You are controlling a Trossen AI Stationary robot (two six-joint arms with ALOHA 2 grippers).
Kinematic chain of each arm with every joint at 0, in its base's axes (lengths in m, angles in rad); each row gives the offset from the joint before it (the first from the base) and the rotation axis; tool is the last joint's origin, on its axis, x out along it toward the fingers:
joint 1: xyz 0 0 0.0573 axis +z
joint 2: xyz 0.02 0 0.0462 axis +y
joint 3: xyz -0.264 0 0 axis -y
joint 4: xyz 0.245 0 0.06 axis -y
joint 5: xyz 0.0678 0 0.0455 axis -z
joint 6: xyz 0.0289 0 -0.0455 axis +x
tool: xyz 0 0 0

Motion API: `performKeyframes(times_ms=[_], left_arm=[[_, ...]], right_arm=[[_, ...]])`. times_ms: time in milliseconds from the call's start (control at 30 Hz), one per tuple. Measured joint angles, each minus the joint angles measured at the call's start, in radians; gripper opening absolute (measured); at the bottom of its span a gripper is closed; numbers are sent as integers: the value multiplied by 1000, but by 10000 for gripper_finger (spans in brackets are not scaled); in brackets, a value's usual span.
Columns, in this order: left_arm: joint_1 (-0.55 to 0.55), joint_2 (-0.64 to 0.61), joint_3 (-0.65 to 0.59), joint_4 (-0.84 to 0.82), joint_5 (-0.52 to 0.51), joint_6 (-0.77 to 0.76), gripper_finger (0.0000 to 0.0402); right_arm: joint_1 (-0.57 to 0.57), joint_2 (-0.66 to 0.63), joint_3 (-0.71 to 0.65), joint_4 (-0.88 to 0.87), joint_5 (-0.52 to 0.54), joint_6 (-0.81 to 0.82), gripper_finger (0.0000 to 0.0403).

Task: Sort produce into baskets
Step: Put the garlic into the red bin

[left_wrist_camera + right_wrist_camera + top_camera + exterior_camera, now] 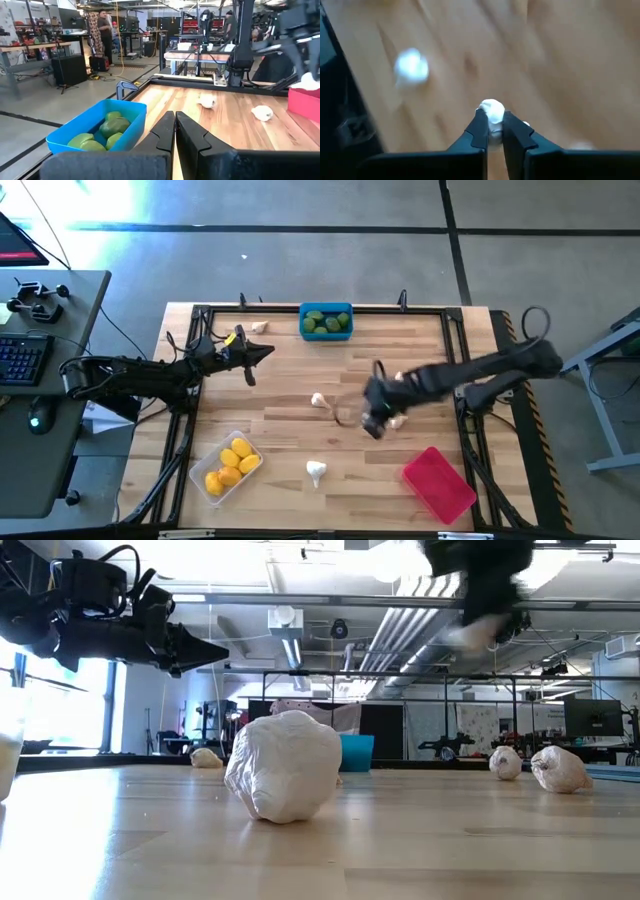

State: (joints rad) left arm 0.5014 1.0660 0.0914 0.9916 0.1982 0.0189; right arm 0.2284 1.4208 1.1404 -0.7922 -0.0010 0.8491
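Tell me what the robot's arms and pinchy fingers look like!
Both arms are dark, almost black, and built from jointed sections. The left arm has black cables looping along it and a small yellow marking near its gripper. The right arm has a cable loop at its far end. Each gripper, like the right gripper, has two flat, tapered black fingers.

Blue basket [326, 311] at the worktop's far edge holds green pieces [325, 323]; clear basket [203, 463] near the front-left corner holds lemons [233, 463]; red basket [439, 483] sits front-right; garlic bulbs [316, 471] lie scattered mid-worktop.
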Motion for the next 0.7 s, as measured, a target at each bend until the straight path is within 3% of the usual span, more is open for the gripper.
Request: performKeyframes(times_ms=[167,333,467,700], left_arm=[[0,0,0,0,0,3,0],[0,0,0,0,1,4,0],[0,0,0,0,1,1,0],[0,0,0,0,2,-8,0]], right_arm=[[204,-35,-1,-182,-15,425,15],[339,-34,-21,-264,-62,711,16],[390,-34,-68,-300,-136,846,16],[410,-34,-196,-235,-289,873,16]])
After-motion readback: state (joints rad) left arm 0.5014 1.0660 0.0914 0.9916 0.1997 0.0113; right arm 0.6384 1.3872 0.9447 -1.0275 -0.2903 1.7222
